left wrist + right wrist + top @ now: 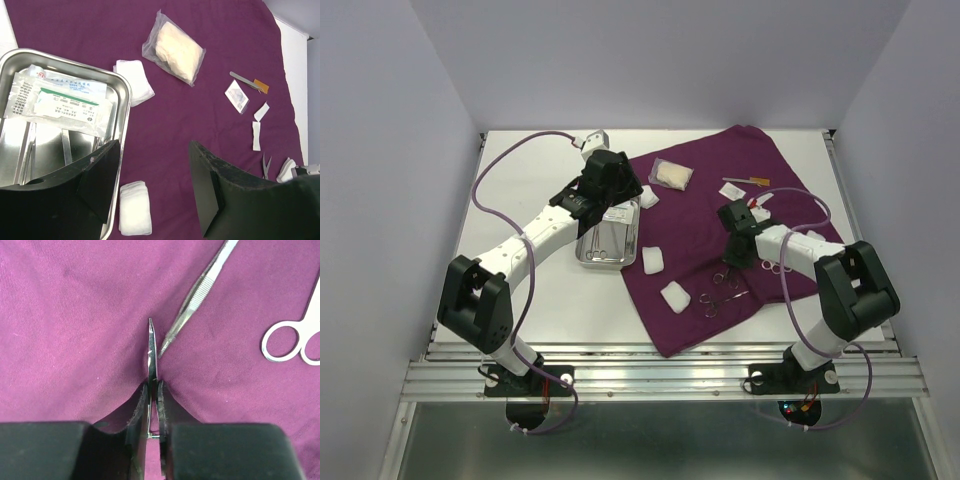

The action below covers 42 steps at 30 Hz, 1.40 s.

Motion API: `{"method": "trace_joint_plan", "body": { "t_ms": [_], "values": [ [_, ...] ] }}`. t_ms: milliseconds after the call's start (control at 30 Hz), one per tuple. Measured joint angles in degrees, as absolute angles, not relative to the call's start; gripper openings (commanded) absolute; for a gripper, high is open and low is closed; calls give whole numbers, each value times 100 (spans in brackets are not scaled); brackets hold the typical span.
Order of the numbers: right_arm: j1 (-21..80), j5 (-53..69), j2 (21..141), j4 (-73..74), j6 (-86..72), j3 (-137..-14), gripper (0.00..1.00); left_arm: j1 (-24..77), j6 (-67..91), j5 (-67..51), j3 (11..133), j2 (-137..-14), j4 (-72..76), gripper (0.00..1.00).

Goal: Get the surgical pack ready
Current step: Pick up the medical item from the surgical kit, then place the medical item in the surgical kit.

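Note:
The dark-purple cloth (720, 210) covers the table's right half. The steel tray (584, 255) sits at its left edge, and the left wrist view shows clear packets (55, 100) in it. My left gripper (616, 192) hangs open and empty over the tray's far right corner, its fingers astride the tray's rim (125, 95). White gauze squares lie on the cloth (651, 261) (675, 296) (648, 198). My right gripper (152, 386) is low on the cloth, shut on a thin silver instrument (151, 347) held edge-on. Silver tweezers (200, 290) and ring handles (287, 342) lie beside it.
A clear packet with cream filling (672, 175) lies at the cloth's far side. A small packet (236, 95), a flat blade tool (244, 80) and white paper scraps (257, 127) lie to the right. More ring-handled instruments (720, 292) lie near the cloth's front.

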<state>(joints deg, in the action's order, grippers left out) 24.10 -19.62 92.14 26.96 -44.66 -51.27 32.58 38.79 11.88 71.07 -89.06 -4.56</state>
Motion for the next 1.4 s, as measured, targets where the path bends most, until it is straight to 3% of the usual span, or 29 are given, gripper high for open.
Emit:
{"method": "trace_joint_plan", "body": {
  "t_ms": [767,933,1000,1067,1133,1300,1400],
  "values": [
    [2440,-1931,8418,3361,-4283,-5116,10,3258,3876,1098,7098,-8906,-454,68],
    [2613,-1857,8908,3245,-4150,-5769,10,3258,3828,1142,7074,-8882,-464,69],
    [2705,-1778,9308,3072,-4077,-6180,10,3258,3809,1166,7074,-8864,-480,79],
    [2759,-1688,9747,2814,-4040,-6488,11,3258,3771,1205,7076,-8840,-556,79],
    [2794,-1581,10040,2661,-4027,-6650,15,3258,3739,1227,7091,-8840,-692,79],
    [2884,-1385,10711,2482,-3975,-6989,62,3258,3691,1221,7094,-8840,-952,79],
    [2891,-1509,10685,2467,-3848,-7107,66,3273,3682,1199,7107,-8853,-1046,79]
  ]
}}
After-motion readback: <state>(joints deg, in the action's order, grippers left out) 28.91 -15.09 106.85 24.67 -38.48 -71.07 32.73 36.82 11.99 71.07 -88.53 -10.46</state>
